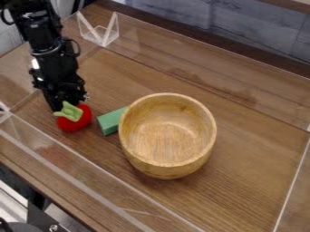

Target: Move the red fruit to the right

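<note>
Transfer is only beginning: hand [67, 106] is apparently pinching the red fruit [74, 118], which is sitting left of the wooden bowl [169, 133], unmoved rightward.

We had one camera, raised and fairly near, looking down obliquely at the counter [242, 100] around the wooden bowl [169, 134].

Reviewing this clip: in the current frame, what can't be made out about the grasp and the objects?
Single camera view only.
- Gripper fingertips: too small and dark to tell whether they pinch the red fruit.
- Red fruit's far side: hidden by the fruit itself.
- Green block: right end covered by the wooden bowl rim.
- Arm's upper part: cut off by the top edge.
</note>
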Robot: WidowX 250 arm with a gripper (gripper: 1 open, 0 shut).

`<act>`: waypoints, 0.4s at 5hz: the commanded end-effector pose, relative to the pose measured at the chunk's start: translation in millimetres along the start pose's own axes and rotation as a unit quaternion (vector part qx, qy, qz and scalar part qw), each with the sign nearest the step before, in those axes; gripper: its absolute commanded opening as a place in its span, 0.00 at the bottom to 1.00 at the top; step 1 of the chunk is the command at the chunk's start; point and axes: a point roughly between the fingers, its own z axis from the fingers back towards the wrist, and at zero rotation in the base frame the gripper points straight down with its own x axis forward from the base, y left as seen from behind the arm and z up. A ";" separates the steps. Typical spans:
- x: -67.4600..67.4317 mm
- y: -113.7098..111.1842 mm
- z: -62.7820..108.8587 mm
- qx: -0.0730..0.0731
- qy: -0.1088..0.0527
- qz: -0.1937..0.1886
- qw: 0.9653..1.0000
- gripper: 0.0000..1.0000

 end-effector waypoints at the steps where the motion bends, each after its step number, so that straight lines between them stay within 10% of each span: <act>1: 10.7 -6.3 8.9 0.007 -0.015 0.006 1.000 0.00; 2: 17.0 -13.8 24.8 0.006 -0.022 0.012 1.000 0.00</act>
